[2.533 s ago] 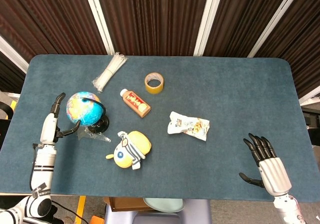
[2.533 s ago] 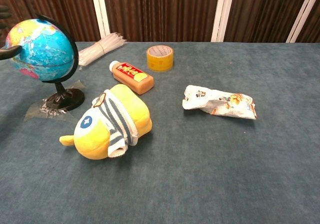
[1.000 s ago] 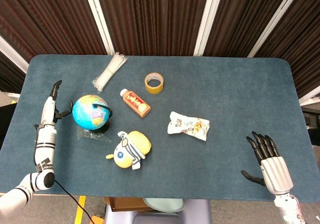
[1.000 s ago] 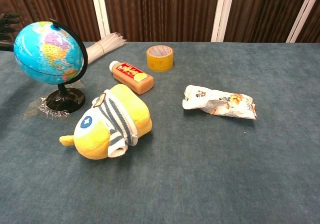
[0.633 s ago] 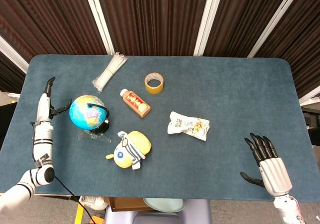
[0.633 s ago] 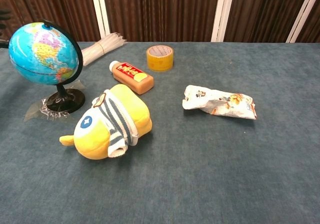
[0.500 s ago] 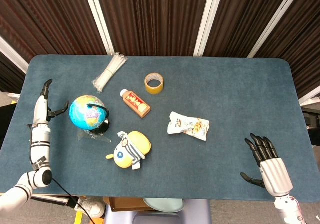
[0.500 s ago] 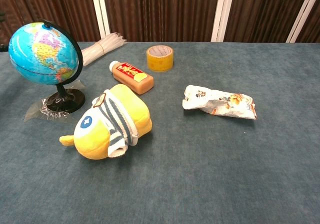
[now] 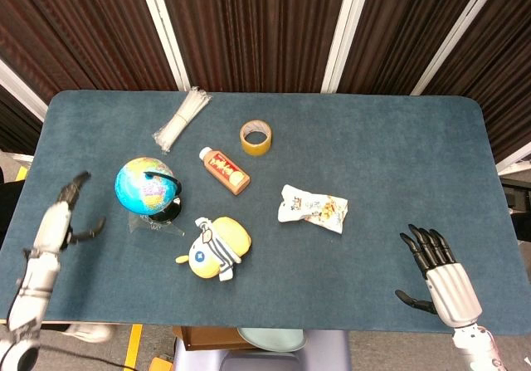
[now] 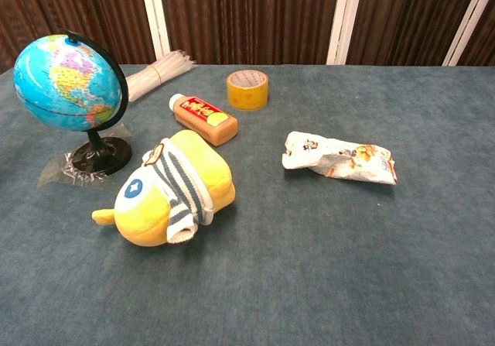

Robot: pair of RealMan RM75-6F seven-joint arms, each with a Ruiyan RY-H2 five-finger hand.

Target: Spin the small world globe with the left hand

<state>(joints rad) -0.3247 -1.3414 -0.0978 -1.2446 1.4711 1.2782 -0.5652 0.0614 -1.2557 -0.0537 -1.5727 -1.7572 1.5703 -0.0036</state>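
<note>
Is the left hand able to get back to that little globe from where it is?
Probably yes. The left hand is open and apart from the globe, with only bare table between them; the plush toy lies on the globe's other side.

We've got bright colours on a blue-grey table [image 10: 433, 114]!
We see the globe [image 10: 66, 83], sky blue with yellow, pink and green lands, on its black stand. The plush toy [image 10: 174, 187] is yellow with a navy-and-white striped top. The tape roll [image 10: 247, 89] is mustard yellow, the bottle [image 10: 203, 119] orange-brown with a red label and white cap. The snack packet [image 10: 340, 159] is white with orange print, the zip ties [image 10: 158, 73] white.
</note>
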